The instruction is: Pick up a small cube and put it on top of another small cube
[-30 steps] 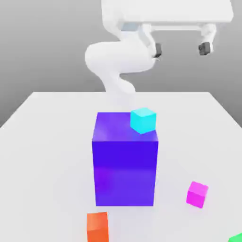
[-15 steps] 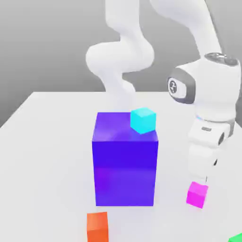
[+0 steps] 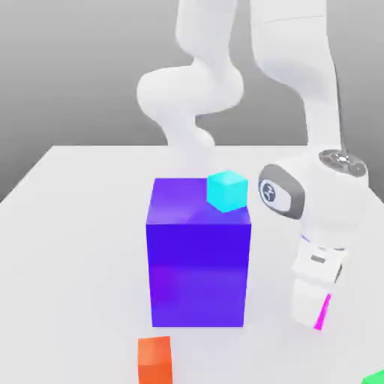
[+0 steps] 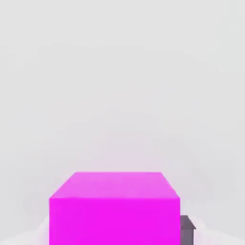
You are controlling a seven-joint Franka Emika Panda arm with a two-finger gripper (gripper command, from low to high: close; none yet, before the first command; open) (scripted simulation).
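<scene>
Where the white tabletop (image 3: 67,225) meets its near edge, a matte orange cube (image 3: 155,361) sits, and a green corner (image 3: 375,379) is cut off at the near corner on the exterior view's right. Just behind, the white arm's gripper (image 3: 321,319), high and open a second ago, has come down and now clenches the small bright magenta cube (image 4: 115,208), mostly hidden behind the wrist. Farther back, a cyan cube (image 3: 226,190) rests atop the tall glossy blue-purple block (image 3: 198,262).
</scene>
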